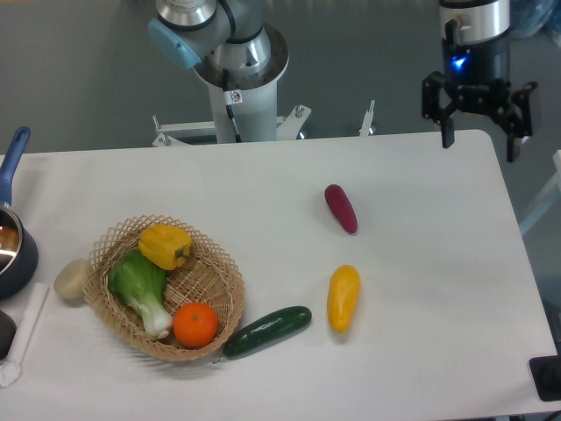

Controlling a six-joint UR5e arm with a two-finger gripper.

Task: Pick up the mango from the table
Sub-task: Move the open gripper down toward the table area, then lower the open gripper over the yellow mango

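On my screen, left to right: a blue-handled pot at the edge of the table; a wicker basket holding a yellow bell pepper, bok choy and an orange; a cucumber touching the basket's rim. Next I log the mango, lying free on the table near the cucumber's tip, with a purple sweet potato behind it. Far right, my gripper hangs above the table's back corner, fingers spread and empty, well apart from the mango.

Mango yellow-orange, elongated, lying flat, nearly upright, on white table
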